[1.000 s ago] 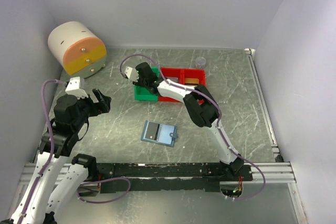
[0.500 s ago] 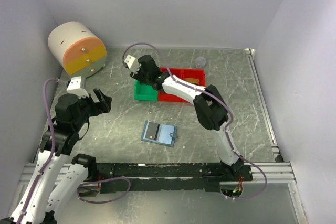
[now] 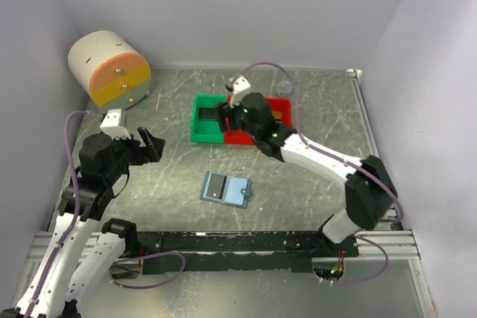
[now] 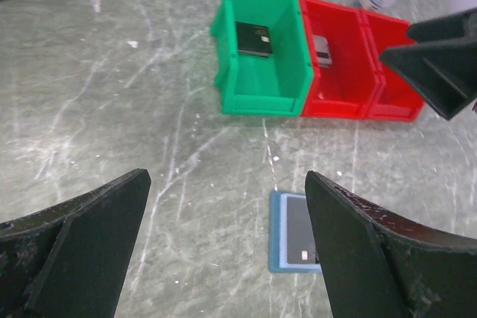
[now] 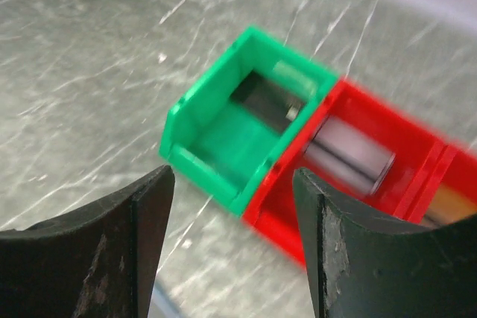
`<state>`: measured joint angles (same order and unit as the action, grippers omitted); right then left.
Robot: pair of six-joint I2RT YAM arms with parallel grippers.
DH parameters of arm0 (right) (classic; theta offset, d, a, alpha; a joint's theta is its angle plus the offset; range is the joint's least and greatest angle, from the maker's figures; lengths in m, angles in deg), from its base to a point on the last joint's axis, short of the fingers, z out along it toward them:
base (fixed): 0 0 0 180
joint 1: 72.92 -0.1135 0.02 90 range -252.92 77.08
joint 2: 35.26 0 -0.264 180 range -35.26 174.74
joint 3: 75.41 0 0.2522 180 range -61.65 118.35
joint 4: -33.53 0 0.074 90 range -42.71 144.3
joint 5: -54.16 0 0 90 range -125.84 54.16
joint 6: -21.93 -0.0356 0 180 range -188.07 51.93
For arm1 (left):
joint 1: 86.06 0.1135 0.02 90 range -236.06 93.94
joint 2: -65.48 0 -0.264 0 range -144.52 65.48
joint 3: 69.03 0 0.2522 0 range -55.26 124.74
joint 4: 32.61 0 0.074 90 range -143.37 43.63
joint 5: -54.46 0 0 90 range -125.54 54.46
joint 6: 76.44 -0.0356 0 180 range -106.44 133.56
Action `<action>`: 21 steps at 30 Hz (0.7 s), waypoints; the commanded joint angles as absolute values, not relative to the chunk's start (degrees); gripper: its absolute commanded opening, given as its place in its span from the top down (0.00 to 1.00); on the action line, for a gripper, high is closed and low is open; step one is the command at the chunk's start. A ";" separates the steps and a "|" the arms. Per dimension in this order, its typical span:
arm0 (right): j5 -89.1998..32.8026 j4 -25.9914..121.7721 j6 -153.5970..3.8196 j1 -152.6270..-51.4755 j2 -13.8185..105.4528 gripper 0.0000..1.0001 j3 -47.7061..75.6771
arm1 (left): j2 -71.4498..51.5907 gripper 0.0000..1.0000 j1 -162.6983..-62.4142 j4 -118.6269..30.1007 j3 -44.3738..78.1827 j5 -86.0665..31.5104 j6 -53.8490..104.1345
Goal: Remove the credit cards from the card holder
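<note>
Bench [image 3: 328, 132] first: grey and streaked, with the round drawer unit [image 3: 109, 65] at 10 o'clock. At 12 o'clock sit the green bin [image 4: 261, 98] and, touching its right side, the red bins [image 4: 339, 106]. Your right gripper [image 5: 232, 184] hangs above the seam between green and red, jaws apart with nothing between them. Your left gripper [image 4: 227, 184] waits at 9 o'clock, jaws wide apart and empty too. The card holder [image 3: 226, 188] lies open and flat just toward 6 o'clock from the middle, well apart from both grippers. A dark rectangle [image 3: 217, 185] on its left panel looks like a card not yet drawn out, though it could be the pocket itself. The dark card [image 4: 253, 39] lies in the green bin, and the silvery-grey card [image 4: 321, 48] in the red compartment next to it.

Watch two things. The card holder is light and loose, so if you pull at that rectangle with one arm alone, it will likely slide or lift along with the card; pin its other panel with the second set of jaws. And if the right arm sweeps back low, it may clip a bin wall and shove the bins.

A second ago the right gripper covered the green bin's 10 o'clock corner. It has since swung toward 3 o'clock, its elbow has gone out to 4 o'clock, and the green bin now shows uncovered. The left arm and the card holder have barely moved.
</note>
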<state>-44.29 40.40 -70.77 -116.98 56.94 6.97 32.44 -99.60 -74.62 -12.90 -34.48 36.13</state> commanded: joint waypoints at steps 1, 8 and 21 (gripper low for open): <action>-41.65 37.09 -91.35 -115.93 48.78 0.34 -4.85 | 31.94 0.03 -99.28 -69.87 -14.11 -25.36 34.31; -36.80 37.89 -104.51 -115.82 43.10 0.35 -14.64 | 29.32 0.03 -99.24 -70.45 -13.37 -26.26 34.37; -32.92 46.87 -105.46 -116.04 42.10 0.41 -12.85 | 27.72 0.03 -99.24 -70.04 -13.79 -27.70 34.66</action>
